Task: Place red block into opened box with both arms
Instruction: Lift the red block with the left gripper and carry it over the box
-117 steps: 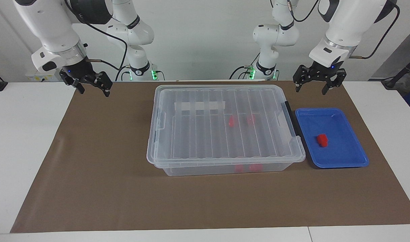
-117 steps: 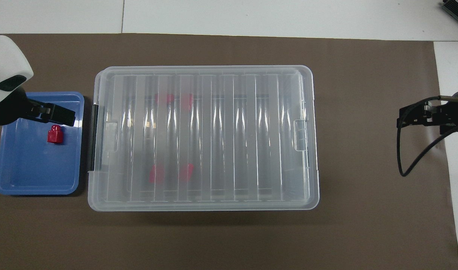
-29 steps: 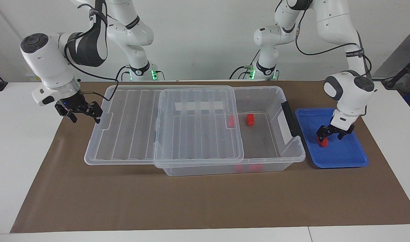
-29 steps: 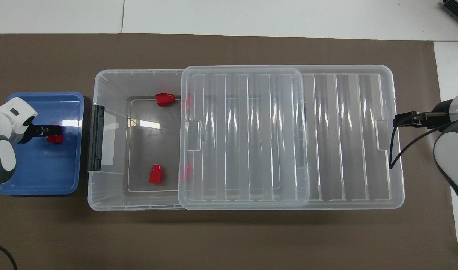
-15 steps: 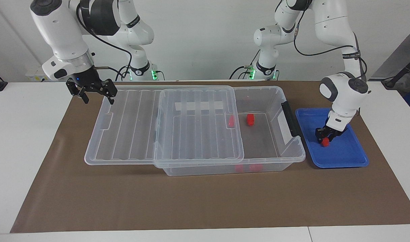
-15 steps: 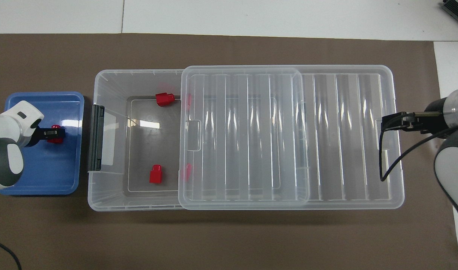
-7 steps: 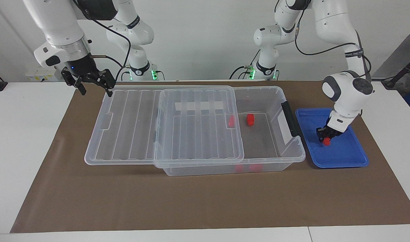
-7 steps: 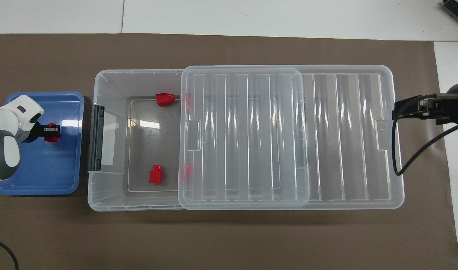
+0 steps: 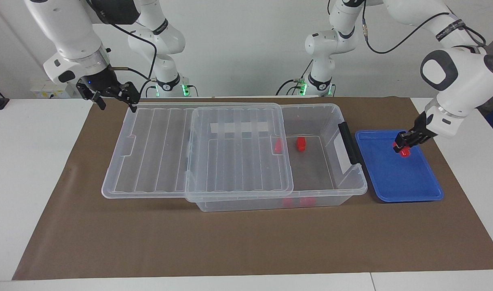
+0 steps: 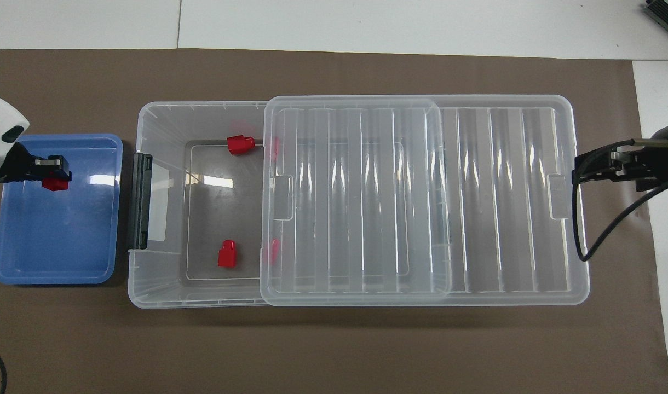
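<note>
My left gripper [image 9: 404, 145] is shut on the red block [image 9: 405, 152] and holds it in the air over the blue tray [image 9: 408, 186]. From above, the left gripper [image 10: 53, 169] and its red block [image 10: 56, 184] sit over the tray's half farther from the robots. The box [image 9: 353, 184] stands open at the left arm's end, by its black handle [image 9: 348, 142]. Its clear lid [image 9: 149, 153] is slid toward the right arm's end. My right gripper [image 9: 115, 101] hangs open, holding nothing, near the middle of the lid's outer end.
Several other red blocks lie in the box, two of them uncovered [image 10: 240, 144] [image 10: 226, 254]. A brown mat [image 9: 230, 242] covers the table. The blue tray [image 10: 55, 246] lies beside the box's handle end [image 10: 140, 200].
My left gripper has risen off the tray floor with the red block and moved slightly away from the robots. The right gripper has barely moved and still hovers near the middle of the lid's outer end.
</note>
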Robot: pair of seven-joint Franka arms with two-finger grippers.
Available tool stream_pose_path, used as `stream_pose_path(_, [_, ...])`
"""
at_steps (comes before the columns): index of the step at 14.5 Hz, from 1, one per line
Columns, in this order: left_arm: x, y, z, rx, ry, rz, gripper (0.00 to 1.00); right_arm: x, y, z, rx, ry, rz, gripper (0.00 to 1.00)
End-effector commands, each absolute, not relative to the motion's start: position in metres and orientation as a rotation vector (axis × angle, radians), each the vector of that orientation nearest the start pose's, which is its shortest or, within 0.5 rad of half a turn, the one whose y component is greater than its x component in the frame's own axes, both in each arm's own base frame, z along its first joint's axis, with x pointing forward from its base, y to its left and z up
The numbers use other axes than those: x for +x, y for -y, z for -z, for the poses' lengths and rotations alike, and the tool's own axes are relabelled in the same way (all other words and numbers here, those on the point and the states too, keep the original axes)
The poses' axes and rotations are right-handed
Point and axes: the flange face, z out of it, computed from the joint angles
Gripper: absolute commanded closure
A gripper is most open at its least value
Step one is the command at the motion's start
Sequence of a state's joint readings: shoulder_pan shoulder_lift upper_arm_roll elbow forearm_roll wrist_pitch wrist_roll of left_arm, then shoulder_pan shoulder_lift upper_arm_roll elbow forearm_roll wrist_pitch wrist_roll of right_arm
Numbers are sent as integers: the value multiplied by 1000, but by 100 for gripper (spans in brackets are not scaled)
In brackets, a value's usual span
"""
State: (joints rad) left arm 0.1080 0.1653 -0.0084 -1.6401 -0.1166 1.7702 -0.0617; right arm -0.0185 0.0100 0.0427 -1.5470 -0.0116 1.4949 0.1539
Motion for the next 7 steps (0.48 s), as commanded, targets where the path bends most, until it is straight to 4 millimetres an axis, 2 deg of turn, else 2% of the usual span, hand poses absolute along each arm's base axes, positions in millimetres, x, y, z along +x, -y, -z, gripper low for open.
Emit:
stream_pose_path(1, [611, 22, -538, -3233, 503, -92, 100, 543, -8, -624, -3150, -253, -99, 0])
stream_pose_path(2, [608, 46, -547, -3218, 604, -65, 100, 543, -9, -624, -3151, -250, -99, 0])
stream_pose_path(4, [602, 93, -552, -3208, 627, -48, 100, 543, -10, -623, -3149, -248, -102, 0])
stream_pose_path(7, [596, 136, -545, -3220, 641, 12, 100, 543, -1, -623, -3147, -267, -102, 0])
